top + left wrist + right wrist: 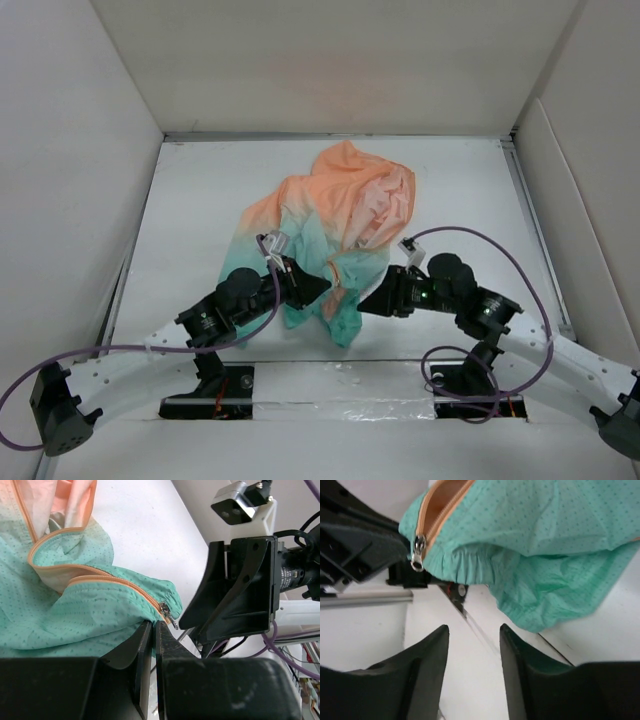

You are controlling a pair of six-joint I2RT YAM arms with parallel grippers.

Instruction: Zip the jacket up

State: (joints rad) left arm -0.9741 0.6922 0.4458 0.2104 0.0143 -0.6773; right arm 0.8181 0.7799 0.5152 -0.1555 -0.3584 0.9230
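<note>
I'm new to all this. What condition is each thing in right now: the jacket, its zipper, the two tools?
jacket: crumpled in a heap, front unzipped.
zipper slider: at the bottom end, not yet pulled up.
left tool: shut, pinching the jacket beside the slider.
right tool: open, empty, pointing toward the slider.

Lighting: bright, even, diffuse, from above. Shadows: soft and faint, beneath the jacket (345,210) hem on the white table (200,200). Focus: overhead view sharp; right wrist view slightly soft, right gripper (474,645) blurred in foreground.
</note>
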